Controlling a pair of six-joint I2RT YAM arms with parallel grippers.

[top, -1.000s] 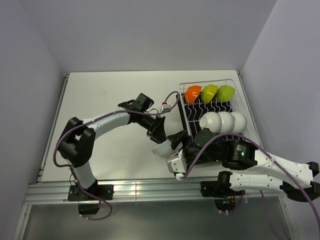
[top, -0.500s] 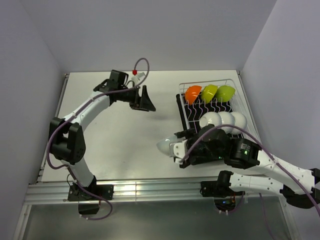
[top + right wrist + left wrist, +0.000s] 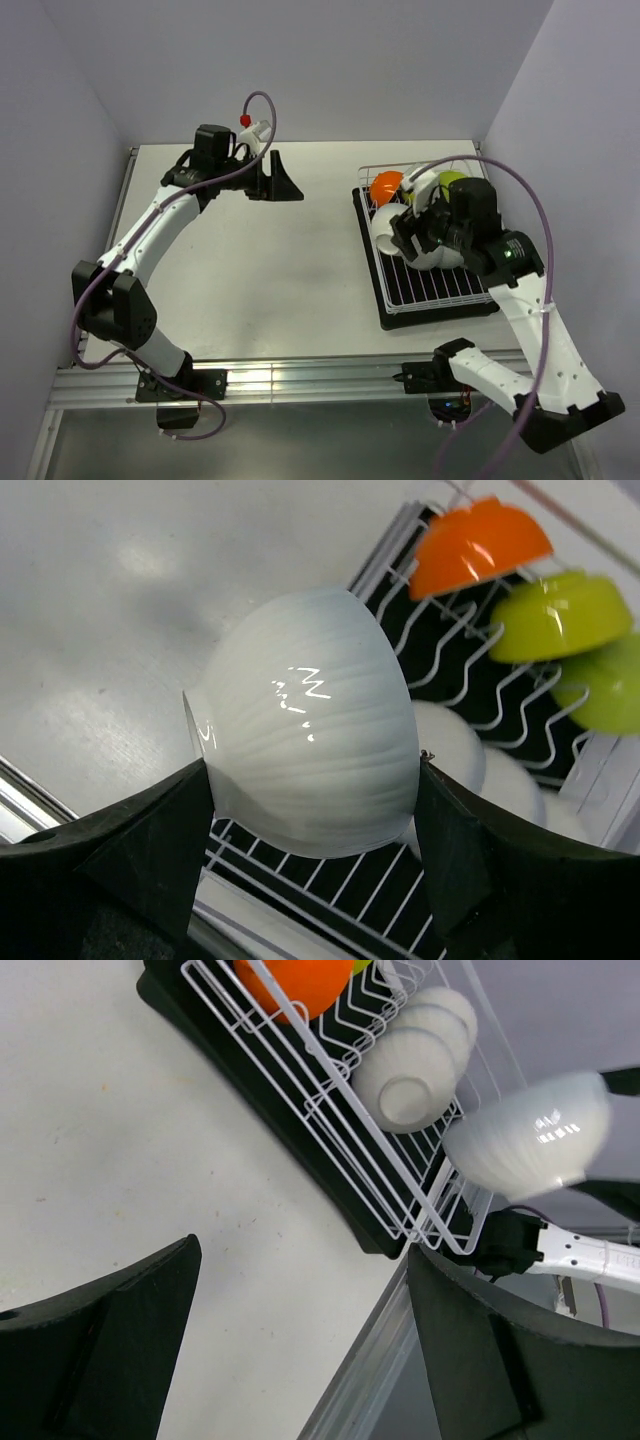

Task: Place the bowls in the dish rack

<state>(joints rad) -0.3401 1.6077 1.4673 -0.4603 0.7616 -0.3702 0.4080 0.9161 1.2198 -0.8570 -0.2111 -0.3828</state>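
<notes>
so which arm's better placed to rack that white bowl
Right: the right tool grips the white bowl over the dish rack edge; the left tool is open, empty, well away over the table.

White arms (image 3: 150, 225), black joints (image 3: 120, 305), purple cables (image 3: 545, 250), black jaws.

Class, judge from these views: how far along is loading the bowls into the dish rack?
Done: an orange bowl, two lime green bowls and three white bowls sit in the dish rack. In hand: the right gripper holds a fourth white bowl over the rack's edge. Left: only setting that bowl in; no other bowl lies on the table.
</notes>
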